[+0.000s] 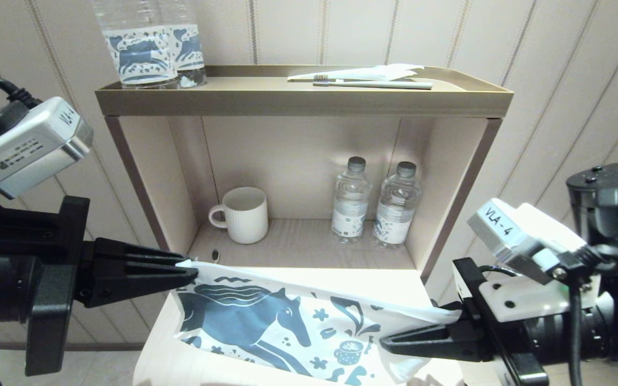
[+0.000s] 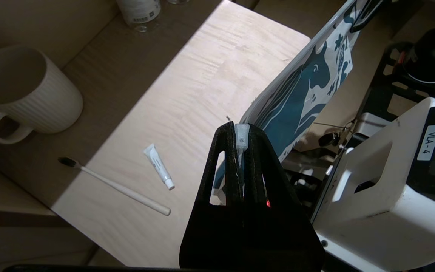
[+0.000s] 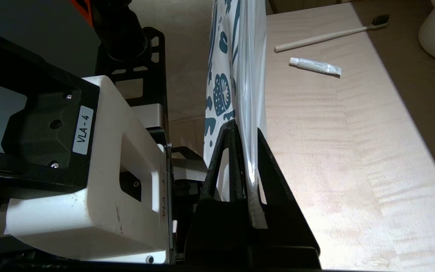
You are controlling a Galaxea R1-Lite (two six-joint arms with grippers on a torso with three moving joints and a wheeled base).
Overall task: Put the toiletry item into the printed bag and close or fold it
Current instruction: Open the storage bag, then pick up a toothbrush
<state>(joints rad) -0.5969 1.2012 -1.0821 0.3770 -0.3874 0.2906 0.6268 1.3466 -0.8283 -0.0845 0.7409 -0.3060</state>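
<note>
Grippers first, since they are closest: the left gripper (image 1: 193,274) is pinched tight on the white slider (image 2: 241,136) at one top corner of the printed bag (image 1: 266,321), and the right gripper (image 1: 387,341) is pinched tight on the other top corner, w/ the plastic edge squeezed between its black fingers (image 3: 236,158). So the bag hangs stretched between the 2 arms, up in the air over the front of the light wood shelf top (image 2: 202,75), w/ the blue horse facing out. Nothing can be seen inside the bag. The toiletry item (image 2: 115,185), a long white toothbrush w/ a black head, is not in the bag yet. It lies flat on the shelf top near the dark edge of the cubby, and a small white tube (image 2: 159,166) lies just beside it, not touching. What could go wrong, I think: both grippers are busy, so no hand is free to pick up the brush. If one lets go, the bag may flop down and land on the brush or tube. If the slider gets pulled across now, the bag shuts w/ nothing in it. Farther back, in the cubby, a white mug (image 1: 242,214) looks empty, and 2 small water bottles (image 1: 376,203) stand side by side w/ caps on. Up top, the tray (image 1: 303,102) holds 2 clear bottles (image 1: 151,43) at its left end and another toothbrush (image 1: 373,84) on a white wrapper near its right end.
</note>
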